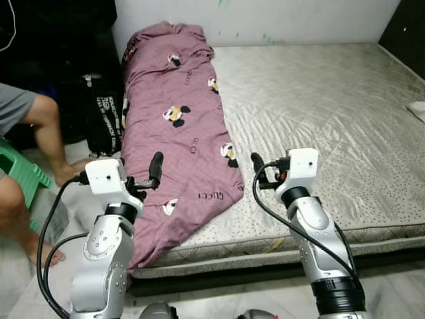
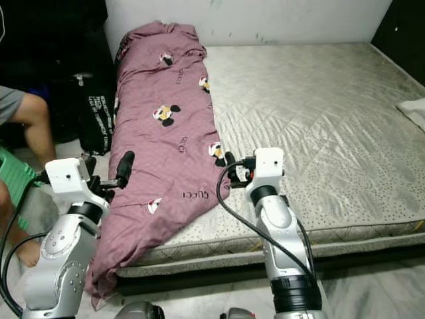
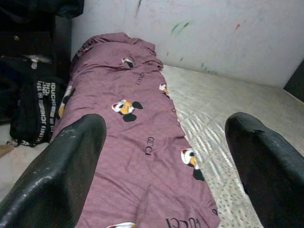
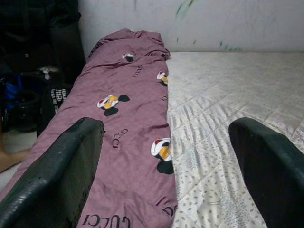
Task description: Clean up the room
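A mauve blanket (image 1: pixel 176 126) printed with cartoon mice lies lengthwise along the left side of the bare grey mattress (image 1: pixel 319 113). Its near end hangs over the front left corner of the bed. My left gripper (image 1: pixel 149 174) is open and hovers over the blanket's near end; in the left wrist view the blanket (image 3: pixel 137 142) stretches away between the wide-apart fingers (image 3: pixel 61 171). My right gripper (image 1: pixel 265 171) is open too. It is held well above the mattress at the blanket's right edge (image 4: pixel 161 156), with nothing between its fingers (image 4: pixel 266 166).
A person sits on a green stool (image 1: pixel 23 174) at the left, one bare leg (image 1: pixel 50 133) near the bed. A black bag (image 1: pixel 103 119) stands on the floor against the bed's left side. A white cloth (image 1: pixel 418 109) lies at the mattress's right edge. A white wall backs the bed.
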{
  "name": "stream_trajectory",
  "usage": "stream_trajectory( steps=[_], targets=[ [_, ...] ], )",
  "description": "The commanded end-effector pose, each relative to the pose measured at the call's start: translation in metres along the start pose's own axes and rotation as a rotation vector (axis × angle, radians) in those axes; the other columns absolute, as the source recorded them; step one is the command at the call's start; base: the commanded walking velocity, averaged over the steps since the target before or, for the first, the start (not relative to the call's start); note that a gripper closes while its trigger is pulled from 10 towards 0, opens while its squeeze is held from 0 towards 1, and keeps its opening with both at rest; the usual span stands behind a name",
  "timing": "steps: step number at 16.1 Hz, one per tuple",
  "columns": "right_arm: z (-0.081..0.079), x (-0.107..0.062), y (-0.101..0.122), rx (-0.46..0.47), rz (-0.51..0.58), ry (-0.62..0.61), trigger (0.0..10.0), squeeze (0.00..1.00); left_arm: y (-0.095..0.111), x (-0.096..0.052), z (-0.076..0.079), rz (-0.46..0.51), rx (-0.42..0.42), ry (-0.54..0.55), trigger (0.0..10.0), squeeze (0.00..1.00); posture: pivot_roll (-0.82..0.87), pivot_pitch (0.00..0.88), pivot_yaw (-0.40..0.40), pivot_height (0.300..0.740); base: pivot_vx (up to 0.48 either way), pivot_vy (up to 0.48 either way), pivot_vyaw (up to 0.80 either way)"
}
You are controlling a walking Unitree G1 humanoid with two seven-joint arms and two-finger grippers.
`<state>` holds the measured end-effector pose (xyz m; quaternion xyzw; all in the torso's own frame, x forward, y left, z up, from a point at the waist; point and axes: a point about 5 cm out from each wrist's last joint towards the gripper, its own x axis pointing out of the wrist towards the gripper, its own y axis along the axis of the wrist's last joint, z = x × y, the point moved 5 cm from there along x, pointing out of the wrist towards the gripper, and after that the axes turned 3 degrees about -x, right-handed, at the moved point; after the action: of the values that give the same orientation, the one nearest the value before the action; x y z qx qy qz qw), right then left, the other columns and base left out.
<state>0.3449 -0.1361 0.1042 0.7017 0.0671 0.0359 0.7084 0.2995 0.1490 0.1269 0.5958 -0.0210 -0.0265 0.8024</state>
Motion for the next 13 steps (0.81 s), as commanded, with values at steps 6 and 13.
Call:
stream_trajectory(
  steps=[6, 13],
  targets=[
    [0.002, 0.0, -0.001, 0.007, -0.006, -0.012, 10.0, 0.0, 0.003, -0.002, -0.001, 0.012, 0.033, 0.009, 10.0, 0.0, -0.03, 0.0, -0.027, 0.74, 0.0, 0.209, -0.21],
    [0.003, 0.001, -0.001, 0.013, -0.01, -0.02, 10.0, 0.0, 0.006, -0.005, -0.013, 0.034, 0.056, 0.053, 10.0, 0.0, -0.03, 0.006, -0.027, 0.74, 0.0, 0.0, -0.53]
  ],
)
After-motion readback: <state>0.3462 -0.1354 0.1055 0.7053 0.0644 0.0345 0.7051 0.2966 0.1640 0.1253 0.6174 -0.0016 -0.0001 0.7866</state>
